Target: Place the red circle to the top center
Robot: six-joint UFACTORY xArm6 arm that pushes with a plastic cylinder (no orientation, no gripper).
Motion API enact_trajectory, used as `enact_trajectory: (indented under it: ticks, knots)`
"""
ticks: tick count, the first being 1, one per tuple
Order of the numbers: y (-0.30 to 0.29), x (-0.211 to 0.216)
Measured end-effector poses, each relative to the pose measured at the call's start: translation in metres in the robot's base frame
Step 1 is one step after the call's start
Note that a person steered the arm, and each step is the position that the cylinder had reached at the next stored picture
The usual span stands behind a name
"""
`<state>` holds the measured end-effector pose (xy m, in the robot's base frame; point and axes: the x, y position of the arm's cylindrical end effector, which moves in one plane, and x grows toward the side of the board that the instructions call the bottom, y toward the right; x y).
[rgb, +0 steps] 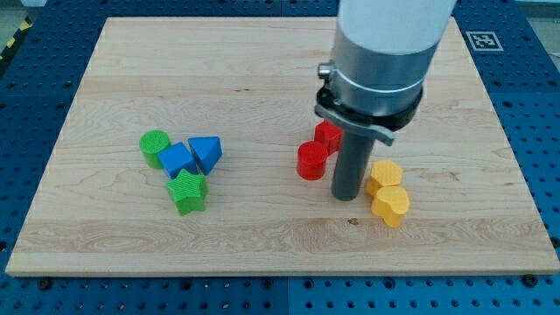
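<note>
The red circle [311, 162] is a short red cylinder on the wooden board, a little right of the middle. A second red block [329, 136] touches it at its upper right, partly hidden by the arm. My tip [346, 196] rests on the board just right of and slightly below the red circle, with a small gap between them. The top centre of the board lies above the red blocks, to the left of the arm's grey body [385, 52].
Two yellow blocks [383, 176] [390, 205] sit just right of the tip, one below the other. At the left are a green cylinder [155, 147], a blue block [178, 159], a blue triangle-like block [206, 152] and a green star [188, 192].
</note>
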<state>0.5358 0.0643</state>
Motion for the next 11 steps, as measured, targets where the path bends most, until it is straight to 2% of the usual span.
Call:
enact_trajectory:
  ticks: [3,9,11]
  knots:
    - [-0.034,-0.033]
    - [-0.056,-0.228]
    - [-0.104,-0.23]
